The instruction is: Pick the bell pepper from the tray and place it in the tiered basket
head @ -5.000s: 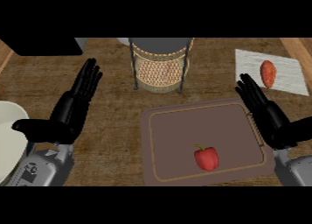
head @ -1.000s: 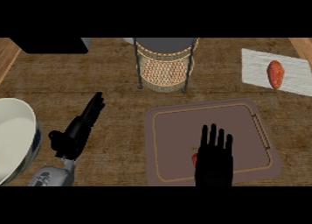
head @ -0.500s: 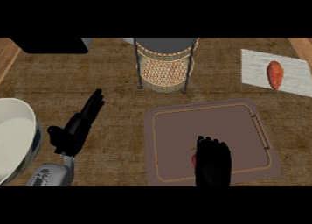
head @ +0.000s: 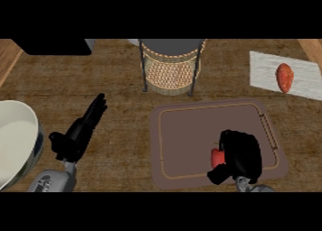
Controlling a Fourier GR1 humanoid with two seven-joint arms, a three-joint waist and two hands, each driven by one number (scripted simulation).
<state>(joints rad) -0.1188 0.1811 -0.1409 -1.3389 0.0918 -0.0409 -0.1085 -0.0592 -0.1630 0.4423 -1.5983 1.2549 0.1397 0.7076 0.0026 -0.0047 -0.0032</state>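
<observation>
Change: half a second ago the right robot hand [head: 241, 153] lay with fingers straight, stretched flat over the pepper. Now its fingers are curled down and drawn in, and the hand reads as a compact black mass with the thumb tucked at its near-left corner. The hand is closing round the bell pepper [head: 218, 157], which shows only as a red sliver along the hand's left edge.

Location: the pepper is in the tray [head: 190, 135], in the middle of its near part. Nothing shows it raised off the tray floor, though the hand hides the contact.

Meaning for the task: judged as the grasp stage. The reach is done, and the lift and the carry to the tiered basket [head: 168, 67] are not yet begun. The basket stands well apart, beyond the tray's far edge and a little left, so the next move should go up first, then forward and left.

Left robot hand [head: 80, 131]: fingers straight and holding nothing. It rests on the surface [head: 123, 90] between the white bowl [head: 10, 144] and the tray, much as a second ago.

Orientation of the pepper: the visible strip is taller than wide, so the long axis seems to run away from the robot, roughly parallel to the tray's side rails. A small dark speck at its far end may be the stem. If so, it points away from the robot, but too little shows to be sure.
</observation>
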